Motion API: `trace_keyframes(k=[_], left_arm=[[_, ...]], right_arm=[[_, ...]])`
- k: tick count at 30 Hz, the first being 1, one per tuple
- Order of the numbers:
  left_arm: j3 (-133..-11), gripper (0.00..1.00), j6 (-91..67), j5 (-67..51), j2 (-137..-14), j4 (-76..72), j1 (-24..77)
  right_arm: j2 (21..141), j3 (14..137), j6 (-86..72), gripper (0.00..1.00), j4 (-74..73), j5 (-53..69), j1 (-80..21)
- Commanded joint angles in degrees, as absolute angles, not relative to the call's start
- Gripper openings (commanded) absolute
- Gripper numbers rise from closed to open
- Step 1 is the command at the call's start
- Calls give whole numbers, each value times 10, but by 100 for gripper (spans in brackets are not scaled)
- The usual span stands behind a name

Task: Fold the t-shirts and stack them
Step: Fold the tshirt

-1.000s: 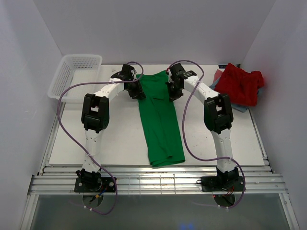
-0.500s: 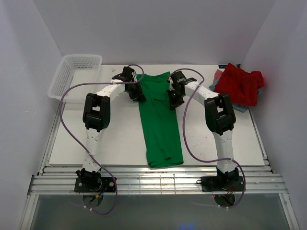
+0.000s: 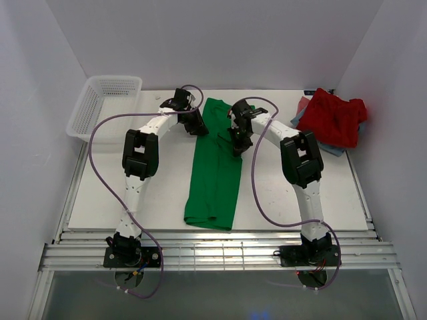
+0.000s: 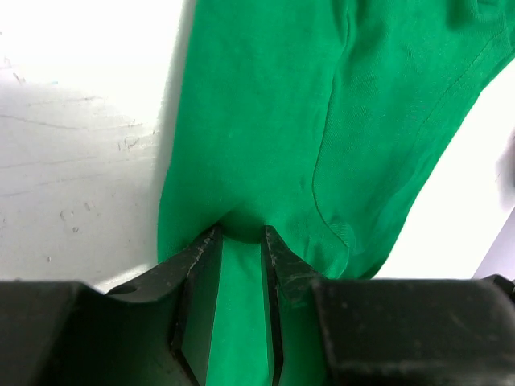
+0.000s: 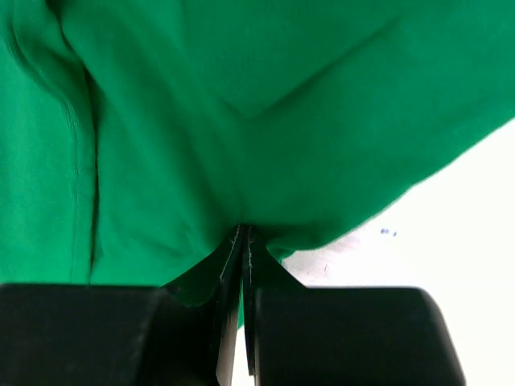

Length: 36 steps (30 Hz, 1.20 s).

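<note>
A bright green t-shirt [image 3: 215, 170] lies as a long narrow strip down the middle of the table, its far end lying on the table beyond my two grippers. My left gripper [image 3: 195, 124] is shut on a thick fold of the shirt's far left edge; the left wrist view shows green cloth [image 4: 265, 104] filling the gap between the fingers at the gripper [image 4: 240, 233]. My right gripper [image 3: 237, 138] is shut tight on the shirt's right edge, also seen in the right wrist view [image 5: 244, 229] with the cloth [image 5: 241, 80] above it. A red t-shirt [image 3: 337, 115] lies crumpled at the far right on a blue-grey one [image 3: 333, 148].
A white mesh basket [image 3: 100, 107] stands at the far left corner. White side walls close in on both sides. Purple cables loop from both arms over the table. The table's near edge [image 3: 213, 230] is just below the shirt's hem.
Both grippers have moved a little, carrying the shirt. The shirt has narrowed and its near hem has slid left and swung slantwise.
</note>
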<state>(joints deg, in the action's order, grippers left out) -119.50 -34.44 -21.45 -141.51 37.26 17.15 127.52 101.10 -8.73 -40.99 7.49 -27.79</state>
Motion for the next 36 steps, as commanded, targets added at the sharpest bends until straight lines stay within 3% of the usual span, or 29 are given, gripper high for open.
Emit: trace_keyframes(k=[1,27,30,32,34,36], left_arm=[[-1215,37,-344,-192,-1430,374,170],[-1336,38,-354,-174,-1497,378,163],[-1335,43,-346,-168,-1486,361,163],[-1360,62,-343,-166,-1482,348,163],[-1385,82,-338,-156,-1468,332,163],[-1395,87,-331,-146,-1447,323,163]], right_arm=[[1330,1064,-93,8,-458,23,-278],[1444,1245,-125,8,-492,36,-186],[1424,1224,-113,14,-452,58,-186],[1383,1201,-107,27,-414,62,-186],[1335,1186,-102,32,-370,49,-186],[1306,1189,-95,35,-358,40,-186]])
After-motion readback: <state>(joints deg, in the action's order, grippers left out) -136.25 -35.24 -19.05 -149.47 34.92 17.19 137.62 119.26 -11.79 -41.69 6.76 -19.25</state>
